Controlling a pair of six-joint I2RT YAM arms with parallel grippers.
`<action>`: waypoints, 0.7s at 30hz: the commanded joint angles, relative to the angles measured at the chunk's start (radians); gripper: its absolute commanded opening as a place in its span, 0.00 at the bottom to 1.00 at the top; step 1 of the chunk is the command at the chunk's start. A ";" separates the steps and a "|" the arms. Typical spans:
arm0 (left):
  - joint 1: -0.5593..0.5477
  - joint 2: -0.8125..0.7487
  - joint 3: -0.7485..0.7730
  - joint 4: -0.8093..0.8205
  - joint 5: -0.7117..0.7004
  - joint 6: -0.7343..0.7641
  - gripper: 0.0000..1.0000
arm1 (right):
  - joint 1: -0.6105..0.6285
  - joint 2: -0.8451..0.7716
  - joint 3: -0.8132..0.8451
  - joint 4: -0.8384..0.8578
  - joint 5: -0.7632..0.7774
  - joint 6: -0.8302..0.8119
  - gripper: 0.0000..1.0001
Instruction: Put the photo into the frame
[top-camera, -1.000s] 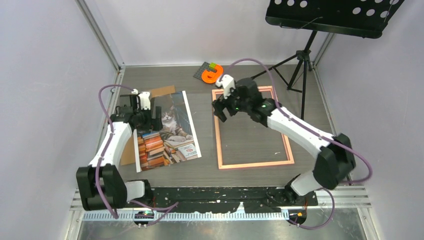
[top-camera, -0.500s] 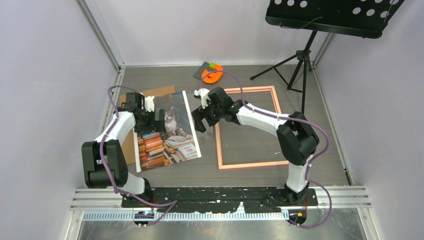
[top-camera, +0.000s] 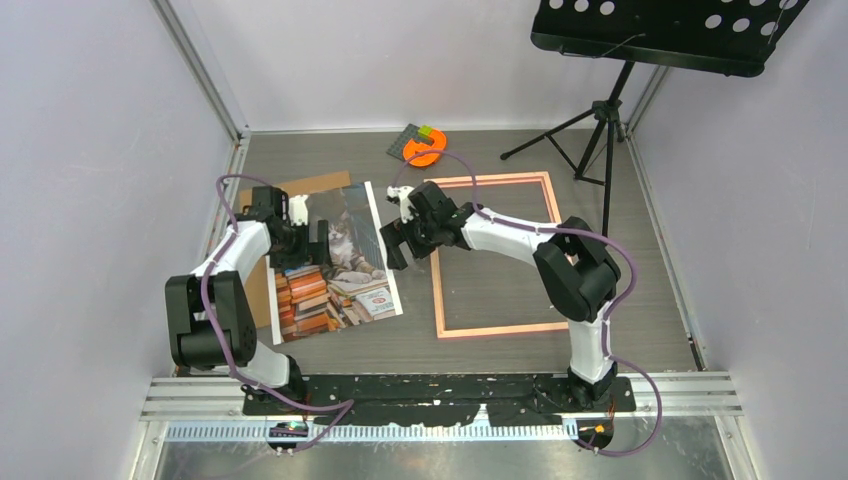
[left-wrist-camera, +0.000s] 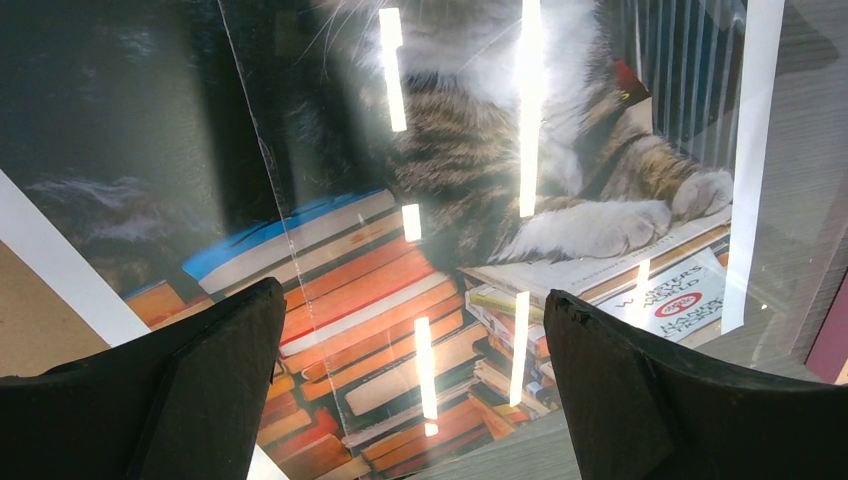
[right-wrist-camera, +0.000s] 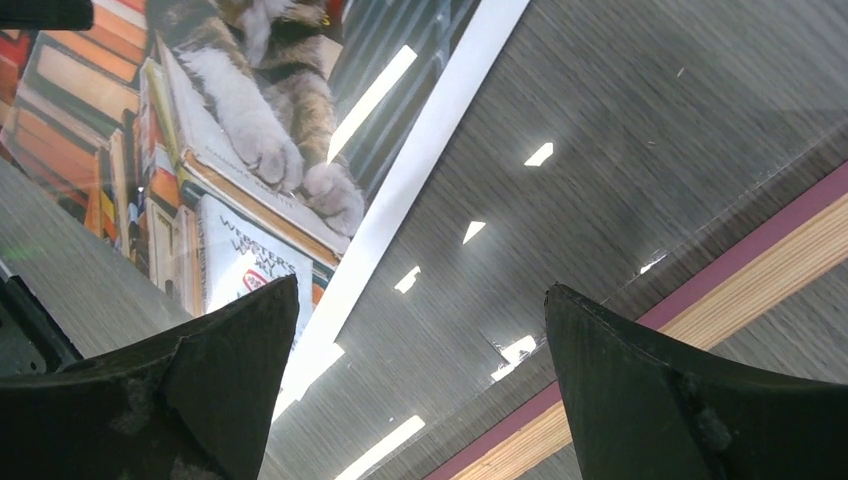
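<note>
Presently left gripper (left-wrist-camera: 410, 290) hovers splayed wide above the glossy cat-and-books paper print (top-camera: 335, 270). Right gripper (right-wrist-camera: 420, 285), also released and empty, hangs between print and thin pink rectangular frame (top-camera: 510, 328).

The large rectangular cat-and-books paper print (left-wrist-camera: 560, 200) looks glossy, mirroring strip lights; the plain brown backing board (left-wrist-camera: 40, 320) looks matt. The thin pink rectangular frame (right-wrist-camera: 720, 310) shows pale wood grain; the dark grey tabletop (right-wrist-camera: 640, 120) looks wood-grained, faintly shiny.

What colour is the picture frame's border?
Salmon pink; the frame shows best in the top external view.
</note>
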 joint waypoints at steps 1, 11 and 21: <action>0.009 0.007 0.027 0.016 0.024 -0.014 0.99 | 0.003 0.019 0.047 -0.007 0.051 0.041 1.00; 0.010 0.023 0.027 0.018 0.026 -0.014 0.99 | 0.001 0.034 0.074 -0.082 0.165 0.057 1.00; 0.011 0.030 0.030 0.020 0.021 -0.014 0.99 | 0.001 0.044 0.085 -0.117 0.231 0.070 0.99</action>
